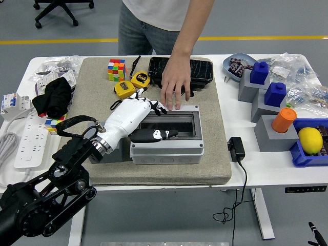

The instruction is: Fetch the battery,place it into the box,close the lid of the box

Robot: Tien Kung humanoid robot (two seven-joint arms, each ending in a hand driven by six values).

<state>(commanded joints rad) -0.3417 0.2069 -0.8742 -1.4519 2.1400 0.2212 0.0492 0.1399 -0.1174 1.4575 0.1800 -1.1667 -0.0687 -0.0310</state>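
The grey box [167, 139] sat on the tan mat [215, 154] near the middle of the white table [277, 171], its long front wall facing the near edge. Its lid [171, 111] lay folded down flat over the top, and a dark window along the lid showed the inside. The robot's left hand [134, 114], white with black joints, came in from the lower left on a black arm and rested on the left end of the box. Its fingers [155, 106] were stretched out and slightly spread along the back edge of the lid, holding nothing. The thumb [154, 135], black with a white mark, reached across the front part of the dark window.

From the far side a person's hand [174, 82] came down with the fingers bent and slightly apart, their tips pressing on the back edge of the lid. The robot's fingertips lay just beside the person's, at their left, nearly touching.

The battery could not be made out; whether it lay inside the box under the lid could not be told. The right hand's fingertips showed at the bottom right corner.

Behind the box lay a black tray [200, 69], and left of that a yellow tape measure [125, 88] and a colour cube [116, 69]. At the right stood grey and blue blocks [259, 82], an orange cylinder [284, 119] and a lemon [310, 140]. A white power strip [28, 138] lay at the left edge
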